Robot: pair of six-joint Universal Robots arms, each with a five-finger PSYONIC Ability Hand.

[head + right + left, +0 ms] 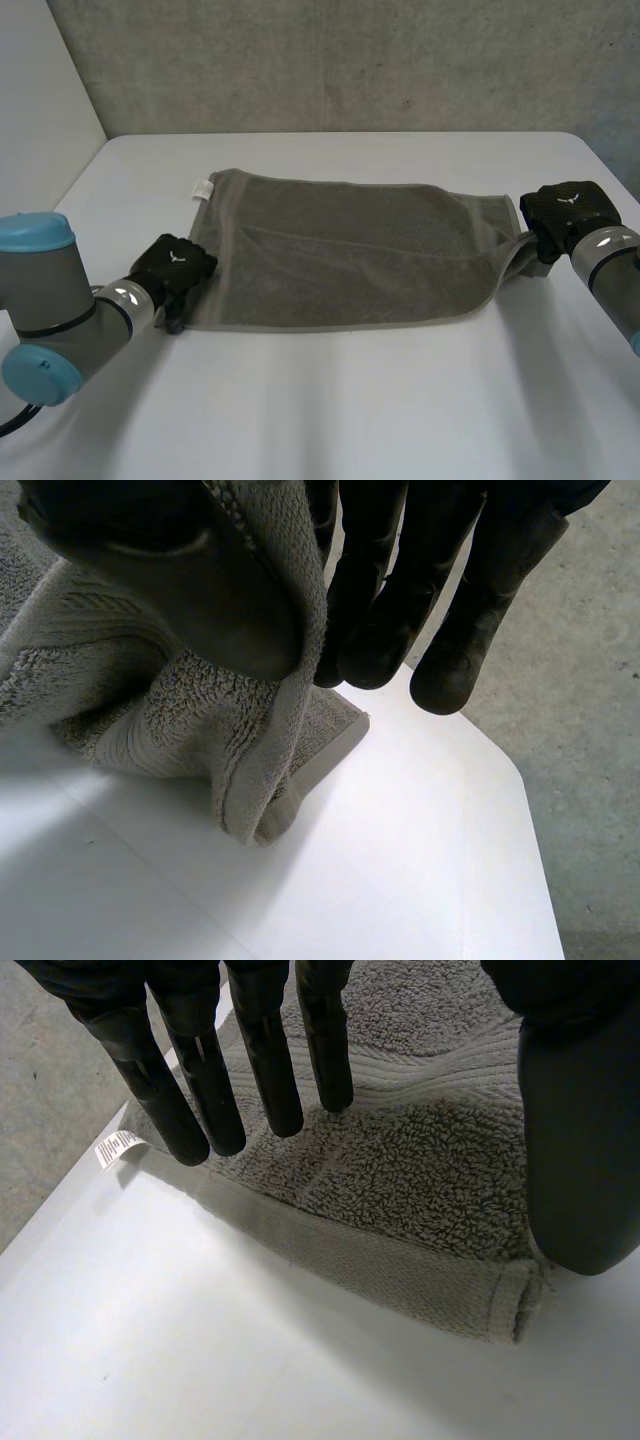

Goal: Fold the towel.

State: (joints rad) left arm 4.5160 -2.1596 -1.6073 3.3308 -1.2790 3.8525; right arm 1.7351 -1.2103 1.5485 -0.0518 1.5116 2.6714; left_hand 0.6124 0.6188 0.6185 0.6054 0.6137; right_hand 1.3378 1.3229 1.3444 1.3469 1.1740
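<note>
On the table point(330, 410), 1 towel point(350, 260) lies, right hand point(563, 214) pinching its end, left hand point(173, 267) relaxed.

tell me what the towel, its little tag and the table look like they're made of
Towel: grey terry cloth, probably cotton; fuzzy looped pile with a flat woven band along the hem.
Tag: thin white label with small print, fabric or paper, unclear which.
Table: smooth white top, faint sheen, perhaps laminate or painted board; no grain shows.
</note>
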